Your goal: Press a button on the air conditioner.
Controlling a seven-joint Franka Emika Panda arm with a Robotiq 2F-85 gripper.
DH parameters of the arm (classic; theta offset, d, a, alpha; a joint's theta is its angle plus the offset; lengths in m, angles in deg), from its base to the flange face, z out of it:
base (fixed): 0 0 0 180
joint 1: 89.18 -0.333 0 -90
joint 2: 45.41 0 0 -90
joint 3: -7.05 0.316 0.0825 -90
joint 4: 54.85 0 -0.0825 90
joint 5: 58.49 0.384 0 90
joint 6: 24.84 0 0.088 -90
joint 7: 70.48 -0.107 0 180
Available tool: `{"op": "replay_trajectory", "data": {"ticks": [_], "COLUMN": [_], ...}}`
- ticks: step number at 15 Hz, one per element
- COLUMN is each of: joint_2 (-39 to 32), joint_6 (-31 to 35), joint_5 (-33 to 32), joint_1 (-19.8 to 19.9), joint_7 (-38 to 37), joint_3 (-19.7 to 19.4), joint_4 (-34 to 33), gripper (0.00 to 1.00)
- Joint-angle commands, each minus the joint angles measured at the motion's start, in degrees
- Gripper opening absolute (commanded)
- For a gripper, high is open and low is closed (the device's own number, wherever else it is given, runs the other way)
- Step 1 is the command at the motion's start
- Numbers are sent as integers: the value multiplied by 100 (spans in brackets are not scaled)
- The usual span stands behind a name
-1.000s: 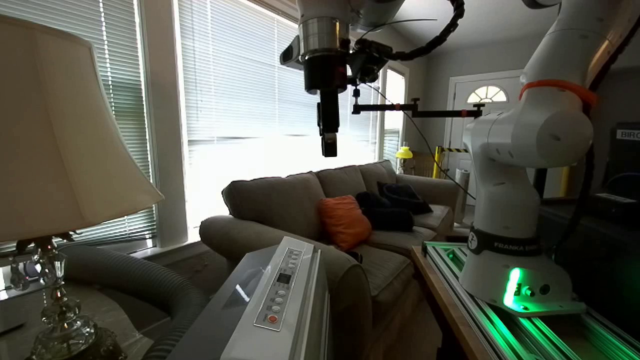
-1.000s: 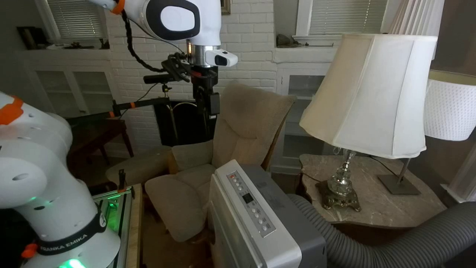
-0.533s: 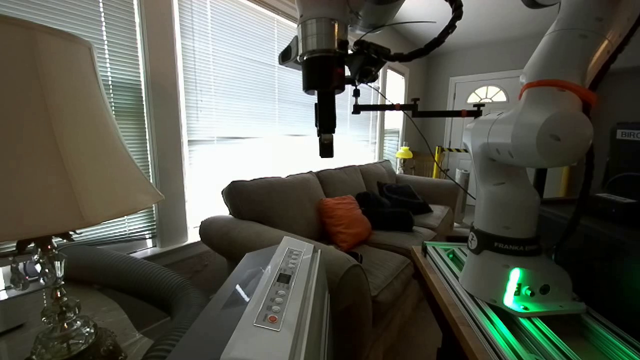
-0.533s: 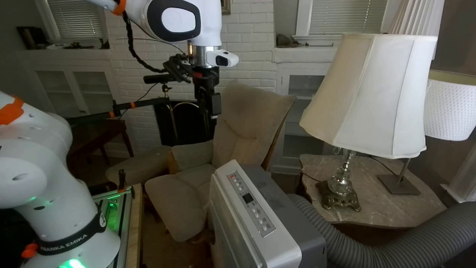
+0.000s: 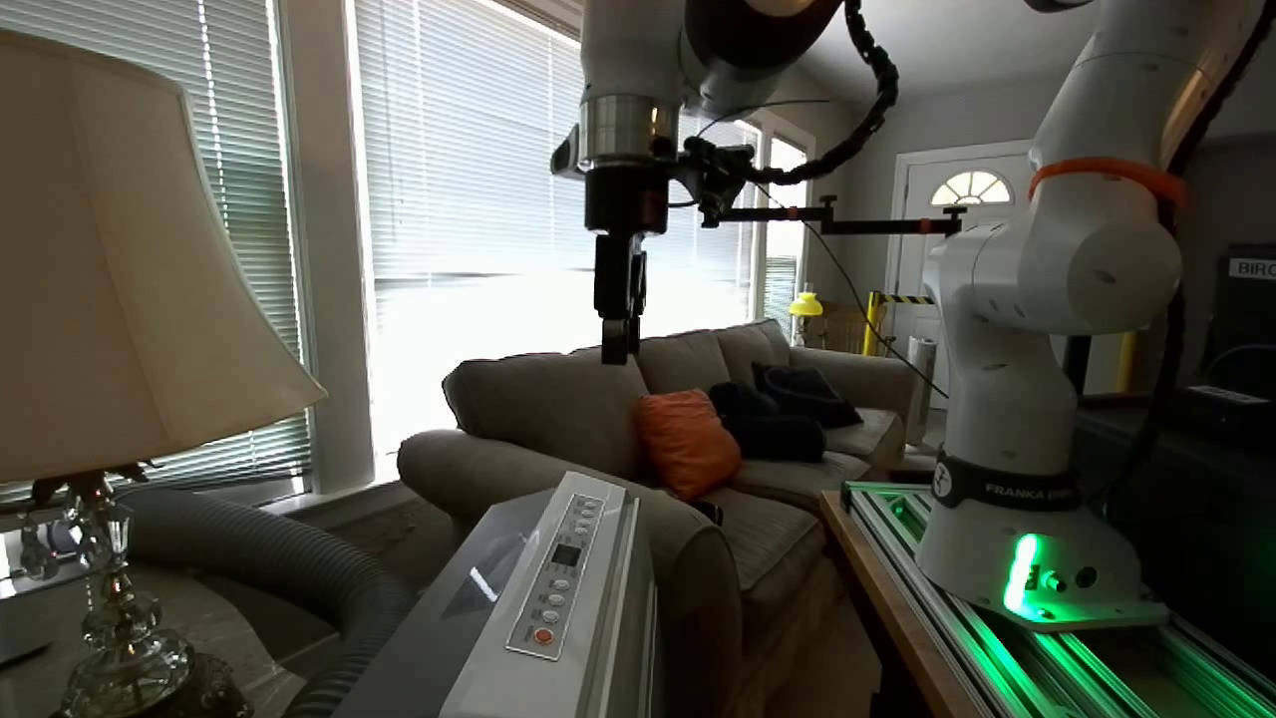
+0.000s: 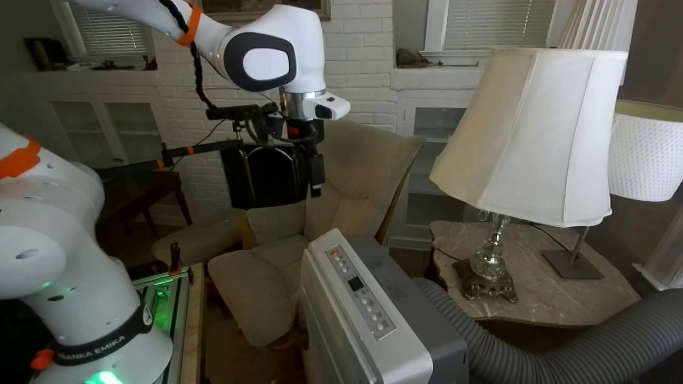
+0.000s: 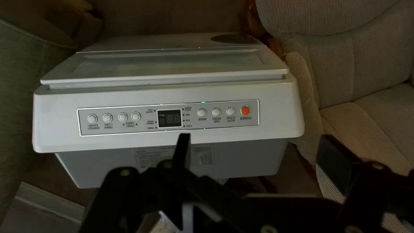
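The air conditioner is a long white unit with a grey rear part; it also shows in an exterior view and in the wrist view. Its control strip holds a row of round white buttons, a dark display and an orange power button. The power button also shows in both exterior views. My gripper points down above the unit, apart from it, in both exterior views. In the wrist view its fingers stand wide apart with nothing between them.
A cream lampshade on a glass lamp stands on a marble-topped table beside the unit. A grey hose runs from its rear. A sofa and a beige armchair stand close by.
Over the last half second my gripper has moved down, nearer the height of the air conditioner, and shifted slightly sideways. Before that it barely moved. The air conditioner has not moved.
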Motion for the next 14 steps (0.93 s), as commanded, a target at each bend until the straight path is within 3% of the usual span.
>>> {"op": "replay_trajectory", "data": {"ticks": [1, 3, 12, 13, 14], "joint_2": [-251, -407, -1507, -1626, -1336], "joint_6": [690, 1182, 3534, 3677, 3319], "joint_5": [111, 98, -708, -778, -505], "joint_1": [96, 127, 469, 493, 337], "joint_7": [-236, -259, -661, -704, -415], "joint_3": [12, 6, 175, 170, 47], "joint_4": [356, 523, 864, 835, 854], "gripper": [100, 73, 3, 0, 14]}}
